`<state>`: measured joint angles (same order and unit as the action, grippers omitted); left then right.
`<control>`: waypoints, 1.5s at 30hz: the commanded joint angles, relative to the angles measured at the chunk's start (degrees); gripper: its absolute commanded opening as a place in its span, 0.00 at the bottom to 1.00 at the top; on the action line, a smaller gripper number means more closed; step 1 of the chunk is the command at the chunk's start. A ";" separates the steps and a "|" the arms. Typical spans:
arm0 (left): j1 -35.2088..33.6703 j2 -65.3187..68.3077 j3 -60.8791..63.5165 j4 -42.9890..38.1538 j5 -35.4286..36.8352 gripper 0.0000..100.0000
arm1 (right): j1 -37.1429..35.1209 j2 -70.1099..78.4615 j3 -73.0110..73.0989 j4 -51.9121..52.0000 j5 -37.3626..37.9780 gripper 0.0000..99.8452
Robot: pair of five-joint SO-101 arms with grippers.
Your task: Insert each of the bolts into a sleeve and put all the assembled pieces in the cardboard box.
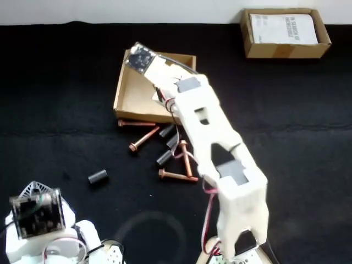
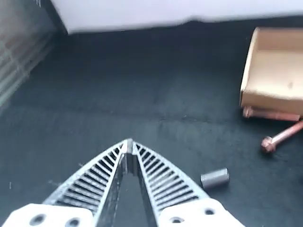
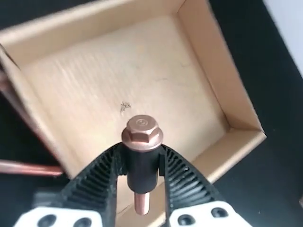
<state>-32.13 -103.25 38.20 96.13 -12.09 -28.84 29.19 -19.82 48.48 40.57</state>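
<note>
Releasing the assembled piece into the cardboard box (image 3: 109,66) looks like the step in hand, and it calls for care. The right gripper (image 3: 142,153) should come low over the bare floor of the box before its fingers part, because a bolt held only loosely in a sleeve may slide out or bounce on a long drop. It should open well inside the walls, not over the rim.

The right gripper is clamped on the dark sleeve (image 3: 142,172). The copper bolt (image 3: 142,132) runs through the sleeve; its hexagonal head sits just past the fingertips, and its shank end pokes out of the sleeve's other end, nearer the wrist. The piece hangs above the box floor without touching it, and seems to be over the inner part rather than a wall.

From the high camera the box (image 1: 132,102) lies at about 11 o'clock from the table's middle, with the right arm stretched over it. The loose parts are scattered just beyond the box's 6 o'clock edge:
- one loose bolt (image 1: 144,140) near that edge
- three more bolts farther out, two of them at 5 o'clock
- three loose sleeves among the four bolts

A lone sleeve (image 1: 98,177) rests well apart at 7 o'clock of the box.

The left gripper (image 2: 129,144) has its fingers together on nothing. It sits in the table's 7 o'clock corner, with the lone sleeve near it at roughly 3 o'clock. A second box (image 1: 286,33) stands at the table's 1 o'clock corner.
</note>
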 commanded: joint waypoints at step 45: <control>-36.88 -0.48 6.20 -1.49 -0.62 0.02 | -28.79 -13.85 -22.99 52.35 -13.54 0.12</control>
<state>-66.24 -103.43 43.65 95.78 -12.09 -53.45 24.09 -55.34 100.44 24.13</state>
